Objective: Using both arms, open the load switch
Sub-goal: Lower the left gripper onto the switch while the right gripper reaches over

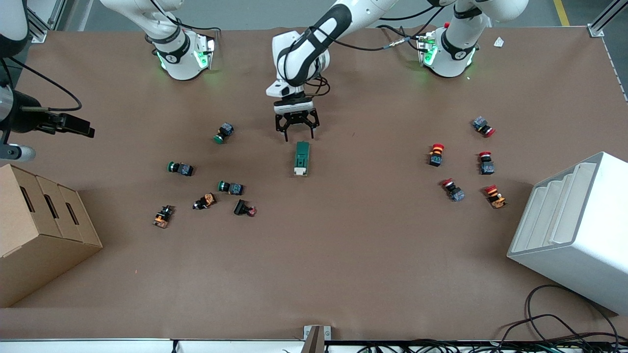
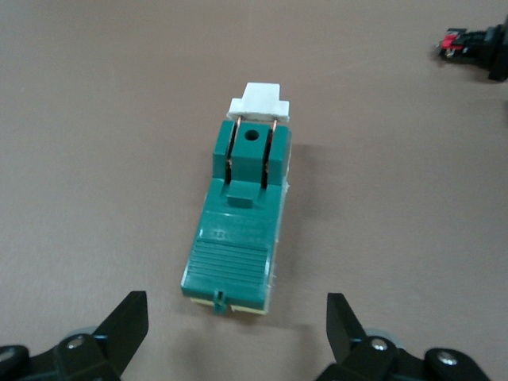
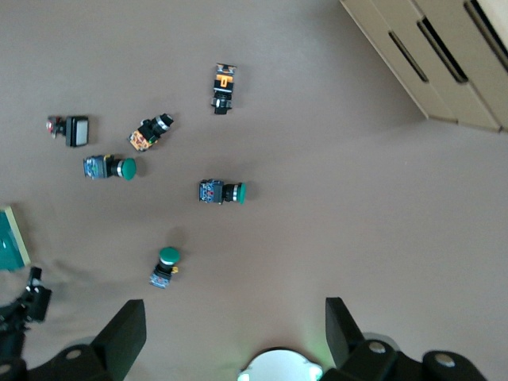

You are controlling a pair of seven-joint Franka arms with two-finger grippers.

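The load switch (image 1: 301, 158) (image 2: 242, 214), a dark-green block, lies flat at the table's middle. Its white lever (image 2: 259, 103) is at the end nearer the front camera. My left gripper (image 1: 299, 136) (image 2: 236, 298) is open and hangs low just off the switch's other end. Its fingers (image 2: 131, 317) stand wider than the block and touch nothing. My right gripper (image 3: 234, 304) is open and empty, held high over the right arm's end of the table. It looks down on the green buttons, with one edge of the load switch (image 3: 9, 238) in its view.
Green push buttons (image 1: 224, 132) (image 1: 180, 168) (image 1: 230, 187) and several small parts lie toward the right arm's end. Red push buttons (image 1: 435, 154) (image 1: 485, 163) lie toward the left arm's end. A cardboard box (image 1: 39, 230) and a white bin (image 1: 574, 225) stand at the two ends.
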